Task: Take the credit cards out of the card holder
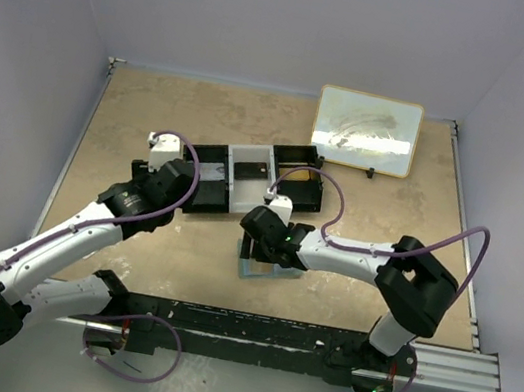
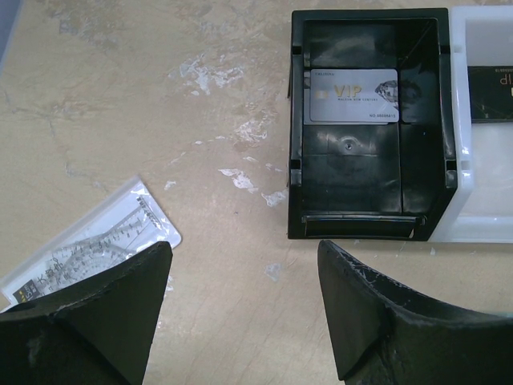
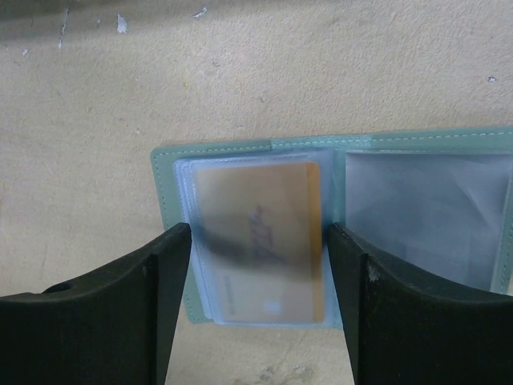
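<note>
The card holder (image 3: 417, 140) lies open on the table, light blue-green inside with clear sleeves. An orange-tan credit card (image 3: 258, 241) sits in its left sleeve. My right gripper (image 3: 258, 231) hovers over that half, open, one finger on each side of the sleeve. From above, the card holder (image 1: 270, 272) peeks out under the right gripper (image 1: 257, 246). My left gripper (image 2: 244, 250) is open over bare table, holding nothing. Ahead of it a silver VIP card (image 2: 353, 95) lies in the tray's black compartment. A dark card (image 2: 490, 93) lies in the white compartment.
The three-compartment tray (image 1: 208, 168) stands at mid-table, its near wall (image 2: 361, 227) just beyond the left fingers. A clear packet with printed label (image 2: 96, 245) lies by the left finger. A framed board (image 1: 367, 131) stands at the back right.
</note>
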### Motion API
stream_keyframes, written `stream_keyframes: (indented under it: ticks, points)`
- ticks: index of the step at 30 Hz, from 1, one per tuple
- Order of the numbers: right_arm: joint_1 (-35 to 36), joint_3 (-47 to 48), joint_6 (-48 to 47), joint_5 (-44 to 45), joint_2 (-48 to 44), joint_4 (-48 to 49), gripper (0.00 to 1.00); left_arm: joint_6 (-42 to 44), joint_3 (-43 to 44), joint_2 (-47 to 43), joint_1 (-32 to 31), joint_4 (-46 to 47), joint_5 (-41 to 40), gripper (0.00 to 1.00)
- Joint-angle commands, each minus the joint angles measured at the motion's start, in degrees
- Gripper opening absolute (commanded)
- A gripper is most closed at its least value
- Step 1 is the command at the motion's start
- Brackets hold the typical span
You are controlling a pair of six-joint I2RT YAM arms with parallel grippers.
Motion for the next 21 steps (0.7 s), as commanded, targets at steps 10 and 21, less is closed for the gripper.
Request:
stream_keyframes:
  ticks: [10, 21]
  points:
    - [0.3, -4.0, 0.8, -4.4, 2.9, 1.2, 0.63, 0.9, 0.2, 0.1, 0.0, 1.4, -0.9, 0.71]
    - [-4.7, -13.8, 1.1, -17.6, -3.2, 18.2, 0.6, 0.3, -0.6, -2.2, 0.0, 3.2, 7.7, 0.71]
